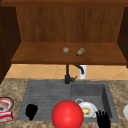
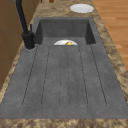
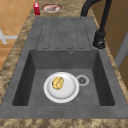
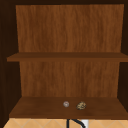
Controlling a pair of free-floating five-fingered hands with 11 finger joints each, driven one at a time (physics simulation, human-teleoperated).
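Note:
My left hand (image 1: 31, 111) hovers over the front of the grey drainboard (image 1: 47, 95), its fingers relaxed and holding nothing. To its right, a large red ball (image 1: 67, 114) sits low in the front view. My right hand (image 1: 103, 119) is at the sink's front right corner with straight fingers pointing up, holding nothing. Just left of it, a white plate (image 1: 92, 108) lies in the basin with a yellow lump (image 1: 86, 111) on it. The right side view shows the plate (image 3: 71, 90) and the lump (image 3: 57, 83) beside the drain (image 3: 82, 80).
A black faucet (image 1: 67, 75) stands behind the sink. On the cabinet's lowest shelf (image 1: 37, 53) lie a small grey round thing (image 1: 66, 50) and a brownish lump (image 1: 80, 51). On the left counter are a plate of meat (image 1: 5, 103) and a red box (image 1: 5, 116). A white dish (image 1: 125, 111) lies on the right counter.

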